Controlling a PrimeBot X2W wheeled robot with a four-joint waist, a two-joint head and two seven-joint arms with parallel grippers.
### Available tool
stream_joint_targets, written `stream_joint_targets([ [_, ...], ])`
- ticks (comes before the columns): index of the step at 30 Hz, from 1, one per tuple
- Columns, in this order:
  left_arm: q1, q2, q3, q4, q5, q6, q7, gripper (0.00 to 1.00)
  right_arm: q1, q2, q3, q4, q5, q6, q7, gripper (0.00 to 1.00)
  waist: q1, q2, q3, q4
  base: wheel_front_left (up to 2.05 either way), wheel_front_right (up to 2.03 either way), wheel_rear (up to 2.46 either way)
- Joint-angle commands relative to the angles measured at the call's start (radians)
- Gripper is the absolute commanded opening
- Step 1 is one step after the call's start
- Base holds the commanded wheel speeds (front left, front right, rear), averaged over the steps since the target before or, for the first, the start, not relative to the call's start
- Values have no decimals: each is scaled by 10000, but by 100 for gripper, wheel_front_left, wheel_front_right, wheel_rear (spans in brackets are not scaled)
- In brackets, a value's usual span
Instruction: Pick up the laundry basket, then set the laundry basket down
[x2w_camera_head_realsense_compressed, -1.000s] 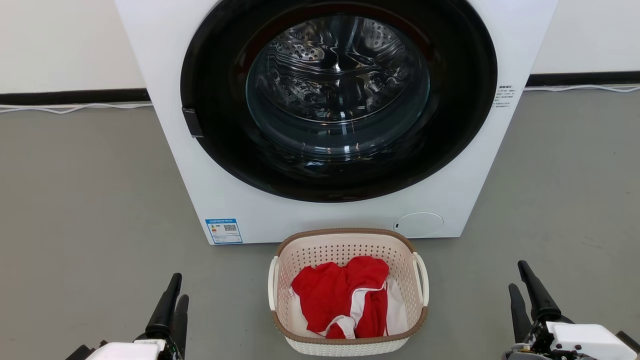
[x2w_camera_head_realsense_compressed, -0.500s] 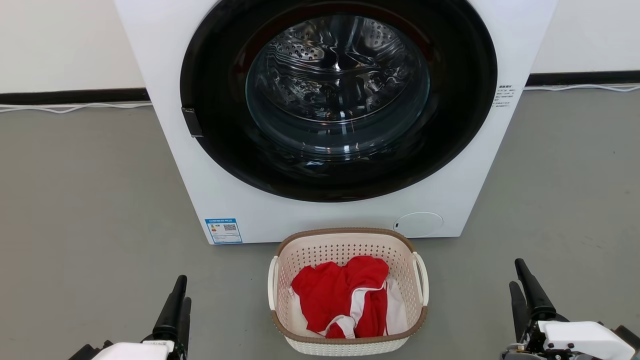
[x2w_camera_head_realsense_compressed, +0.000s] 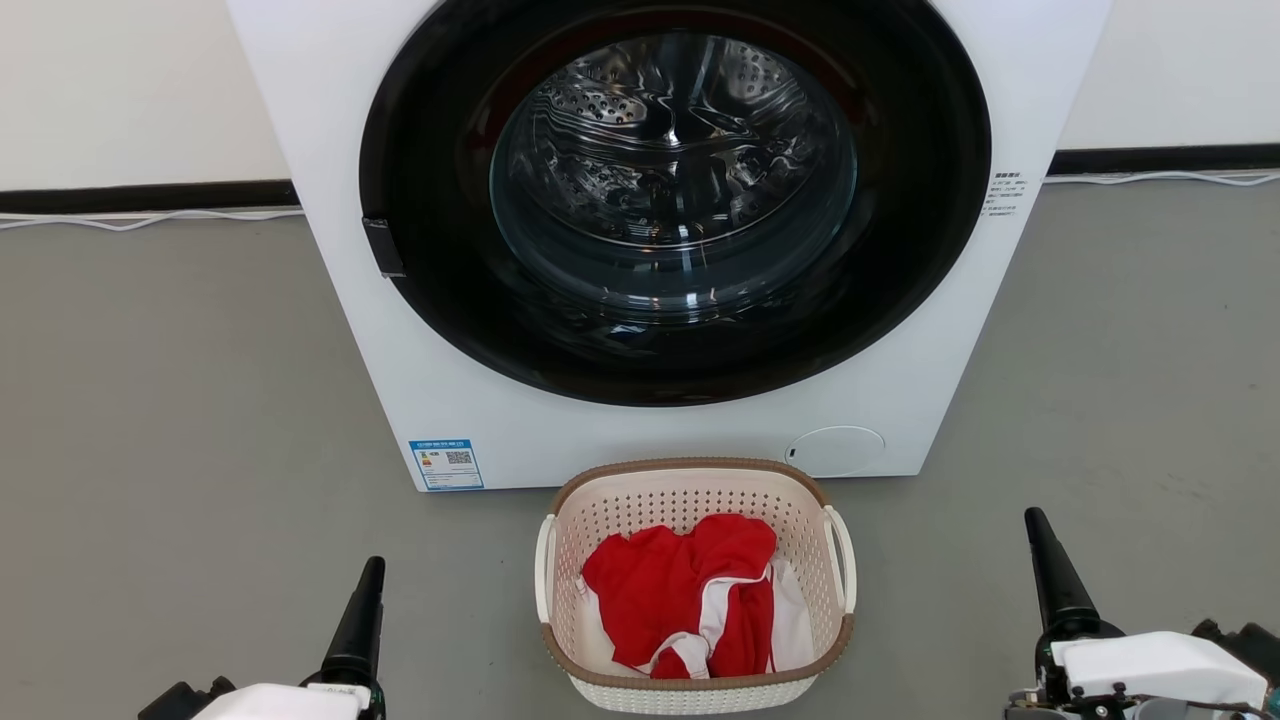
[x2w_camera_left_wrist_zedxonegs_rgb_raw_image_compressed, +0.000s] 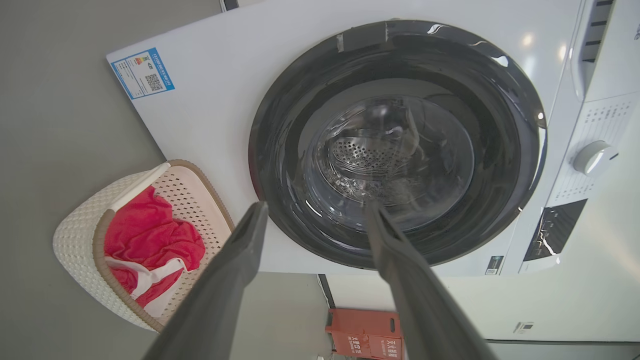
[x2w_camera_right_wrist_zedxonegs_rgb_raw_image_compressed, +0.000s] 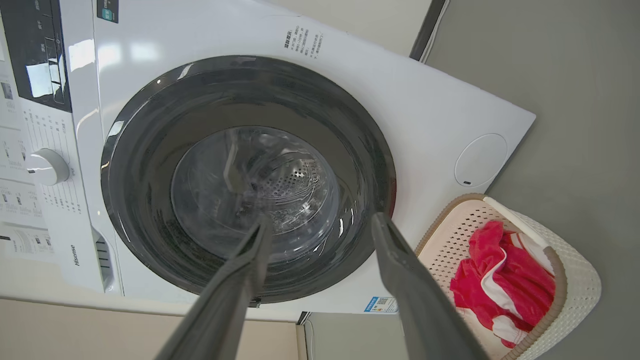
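The laundry basket (x2w_camera_head_realsense_compressed: 690, 497) stands on the grey floor right in front of the washing machine, cream and perforated with a brown rim. Red and white clothes (x2w_camera_head_realsense_compressed: 690, 590) lie in it. White handles sit on its left side (x2w_camera_head_realsense_compressed: 545, 565) and right side (x2w_camera_head_realsense_compressed: 848, 560). My left gripper (x2w_camera_head_realsense_compressed: 368, 580) is low at the basket's left, well apart from it, and my right gripper (x2w_camera_head_realsense_compressed: 1038, 530) is off to its right. The basket (x2w_camera_left_wrist_zedxonegs_rgb_raw_image_compressed: 80, 240) lies right of the open left gripper (x2w_camera_left_wrist_zedxonegs_rgb_raw_image_compressed: 317, 207). It (x2w_camera_right_wrist_zedxonegs_rgb_raw_image_compressed: 580, 290) lies left of the open right gripper (x2w_camera_right_wrist_zedxonegs_rgb_raw_image_compressed: 321, 220). Nothing is between either pair of fingers.
The big white washing machine (x2w_camera_head_realsense_compressed: 640, 445) rises just behind the basket, its round dark door (x2w_camera_head_realsense_compressed: 675, 180) shut. Grey floor (x2w_camera_head_realsense_compressed: 180, 400) spreads to both sides. A black skirting and white cable (x2w_camera_head_realsense_compressed: 150, 215) run along the back wall. A red box (x2w_camera_left_wrist_zedxonegs_rgb_raw_image_compressed: 365, 332) stands beside the machine.
Both wrists have rolled, so each gripper's two fingers now line up as one in the head view. The left gripper edged right and lower, the right one slightly left. The basket has not moved.
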Motion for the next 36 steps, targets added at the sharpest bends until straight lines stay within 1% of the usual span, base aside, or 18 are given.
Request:
stream_joint_targets([
  [1,-381,77,30,-228,202,43,-104,100,-158,-124,87,-333,-354,30,-120,100,-2,0,-2,-1,0,0,0],
  [7,-374,84,-43,-240,931,127,-279,100,-141,-136,158,-419,-1471,34,-296,100,-2,0,-3,-17,0,0,0],
  [8,-374,86,-54,-248,1201,166,-338,100,-129,-145,190,-438,-1827,35,-354,100,-2,0,-5,-23,0,0,0],
  [17,-375,97,-136,-302,2528,324,-602,100,-110,-226,333,-488,-3340,41,-619,100,-2,0,5,-63,0,0,0],
  [26,-355,107,-221,-341,3662,482,-866,100,-156,-241,397,-285,-4972,46,-883,100,-2,0,12,-89,0,0,0],
  [34,-329,117,-303,-344,4655,596,-1101,100,-206,-265,532,-77,-6226,51,-1117,100,-2,0,2,-107,0,0,0],
  [36,-324,118,-307,-337,4765,600,-1130,100,-212,-268,543,-57,-6367,52,-1146,100,-2,0,-2,-111,0,0,0],
])
